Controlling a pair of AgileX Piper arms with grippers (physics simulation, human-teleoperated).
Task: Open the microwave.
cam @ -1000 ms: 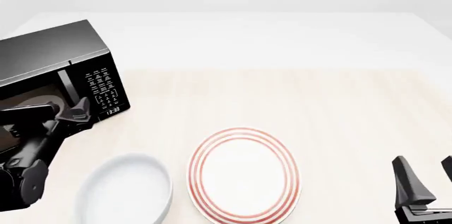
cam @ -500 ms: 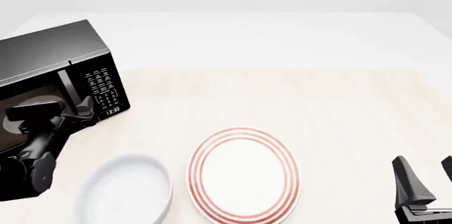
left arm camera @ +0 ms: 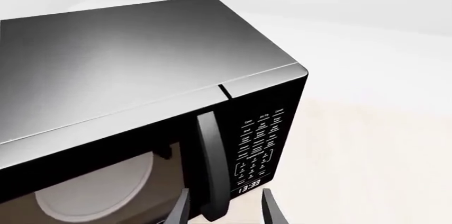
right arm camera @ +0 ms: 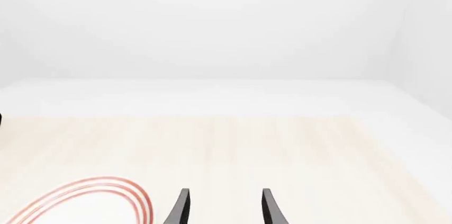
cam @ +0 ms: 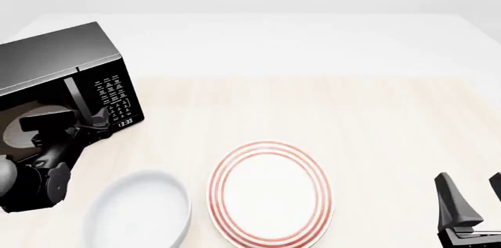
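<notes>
1. Lining up on the handle: left gripper w/ jaws spread, one finger either side of the bar, not clamped.
2. Microwave at worktop's far-left corner, door looks shut.
3. Next, prob.: close jaws, pull door outward.
4. Right gripper spread, idle, near-right edge.

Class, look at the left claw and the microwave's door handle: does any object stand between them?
Nothing visible does. The left claw is open, with the lower end of the microwave's door handle already between its fingers; bowl and plate lie off to the side.
</notes>
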